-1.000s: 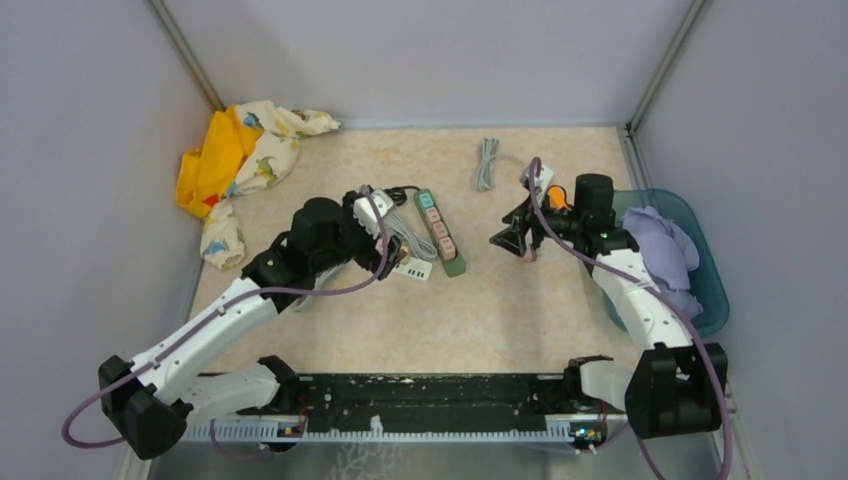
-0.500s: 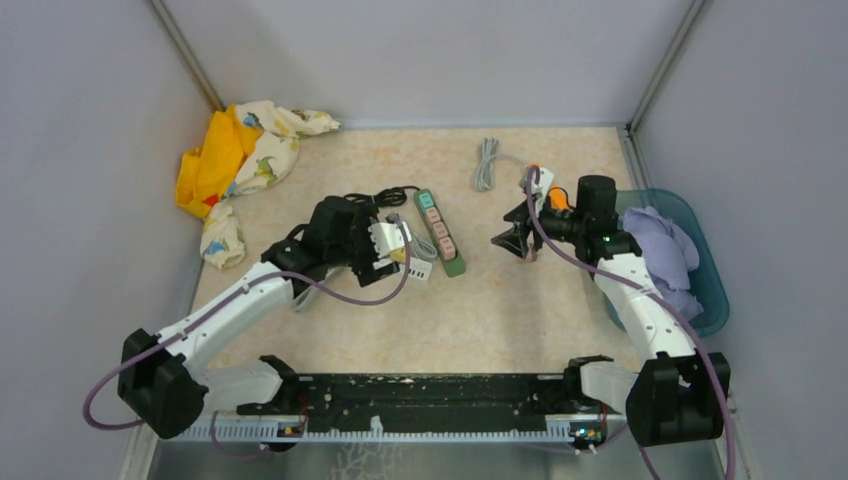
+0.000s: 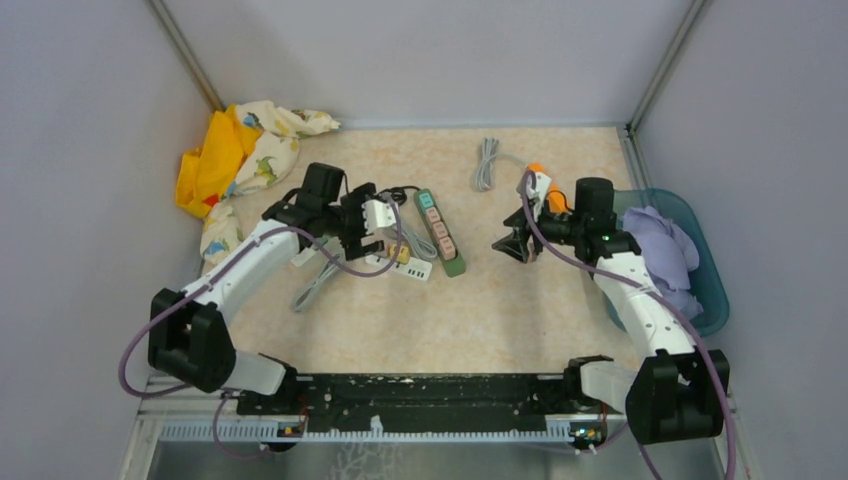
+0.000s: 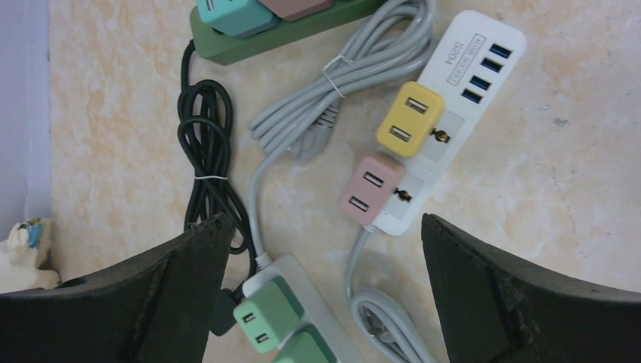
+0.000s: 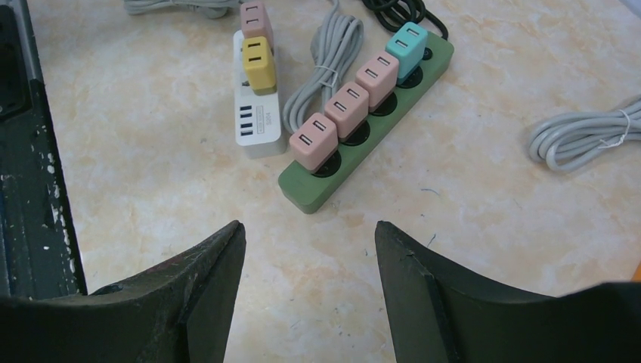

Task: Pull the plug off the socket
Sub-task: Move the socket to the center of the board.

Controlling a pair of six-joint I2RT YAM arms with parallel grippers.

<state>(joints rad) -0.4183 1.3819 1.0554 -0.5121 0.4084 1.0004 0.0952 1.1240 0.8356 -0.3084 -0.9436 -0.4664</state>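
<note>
A green power strip (image 3: 443, 236) with one teal plug (image 5: 407, 45) and three pink plugs (image 5: 314, 140) lies mid-table. Left of it is a white strip (image 3: 412, 266) with a yellow plug (image 4: 410, 119) and a pink plug (image 4: 370, 189). A grey strip with green plugs (image 4: 264, 314) shows under my left gripper (image 4: 323, 219). That gripper (image 3: 362, 238) is open and empty, hovering above these strips. My right gripper (image 5: 309, 224) is open and empty, right of the green strip's near end (image 5: 317, 189) and above bare table; it also shows in the top view (image 3: 508, 243).
Bundled grey cord (image 4: 355, 68) and black cord (image 4: 208, 144) lie between the strips. Another grey cord coil (image 3: 486, 160) is at the back. Yellow patterned cloth (image 3: 240, 150) is at back left. A teal bin (image 3: 706, 262) with lilac cloth stands right. A black rail (image 3: 420, 395) runs along the near edge.
My left arm has swung its elbow back and to the right, and the wrist now reaches in from the far left over the strips. The right arm has barely moved.
</note>
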